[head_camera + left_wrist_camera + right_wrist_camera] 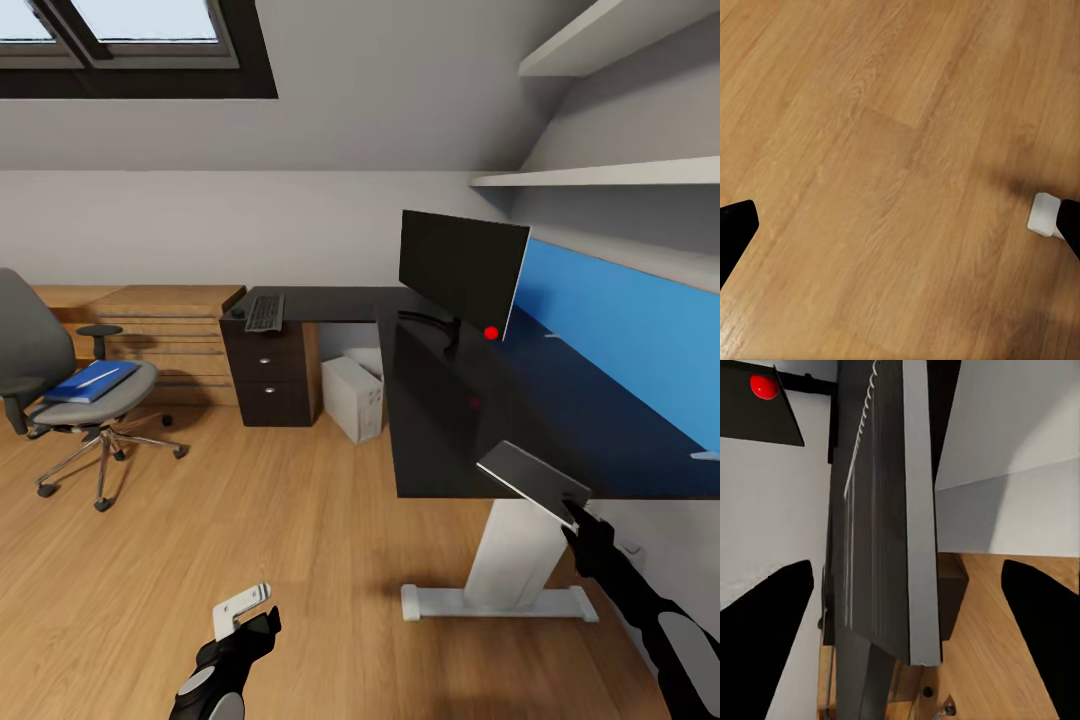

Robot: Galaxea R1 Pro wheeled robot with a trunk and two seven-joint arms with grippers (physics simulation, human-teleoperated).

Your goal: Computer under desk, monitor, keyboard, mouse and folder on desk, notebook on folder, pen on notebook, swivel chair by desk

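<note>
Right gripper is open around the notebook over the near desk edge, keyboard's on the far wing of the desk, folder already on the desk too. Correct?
Not quite. The folder is not on the desk; the head view shows it lying on the swivel chair seat, out on the floor left of the desk. The rest holds: the right gripper is open around the notebook over the near desk edge, and the keyboard is on the far wing.

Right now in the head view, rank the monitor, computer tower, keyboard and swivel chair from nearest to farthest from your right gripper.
From the right gripper, at the desk's near edge:
1. Monitor, on the desk just beyond.
2. Computer tower, on the floor under the desk.
3. Keyboard, on the far wing above the drawers.
4. Swivel chair, far across the room, carrying the blue folder.
</note>
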